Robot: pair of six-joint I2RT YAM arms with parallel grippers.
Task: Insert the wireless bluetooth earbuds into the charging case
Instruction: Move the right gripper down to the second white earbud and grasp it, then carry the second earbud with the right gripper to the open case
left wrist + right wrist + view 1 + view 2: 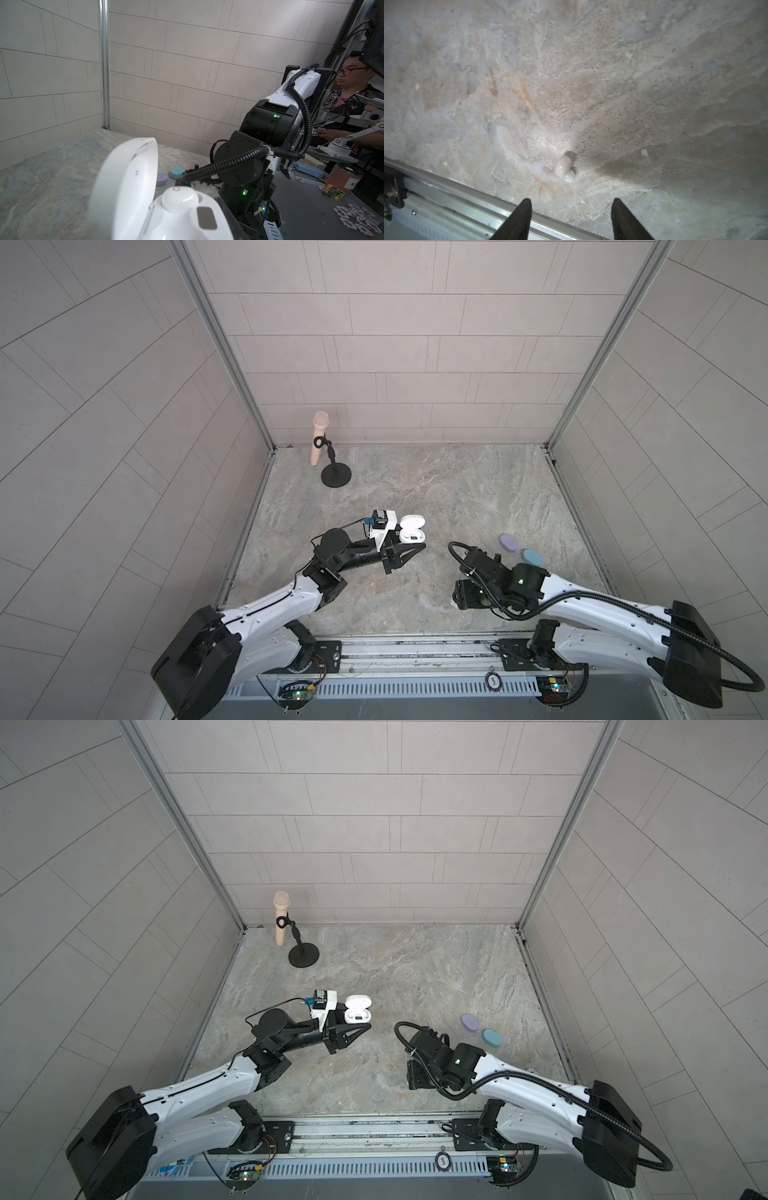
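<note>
While your left fingers (pixel 415 549) are clamped on the charging case (pixel 411 529), the single white one with its lid swung open, you have two white earbuds to account for. One seated earbud (pixel 179 200) sits in a well of that case, as the left wrist view shows. One loose earbud (pixel 564 169) lies on the surface (pixel 415 489), well apart from the charging case, to its right and nearer the front rail (pixel 467 197); the top views hide it beneath your right arm. Your right fingers (pixel 524 214) stand apart just short of that bud, touching nothing, and it lies ahead of the gap between them. Two closed cases rest just beside each other to the right of the charging case in both top views: one lilac case (pixel 509 542) and one light blue case (pixel 534 558). One microphone (pixel 319 435) leans in its stand far behind the charging case, toward the back left corner. A heap of poker chips (pixel 357 218) lies off the surface in the left wrist view, too overlapped to count.
</note>
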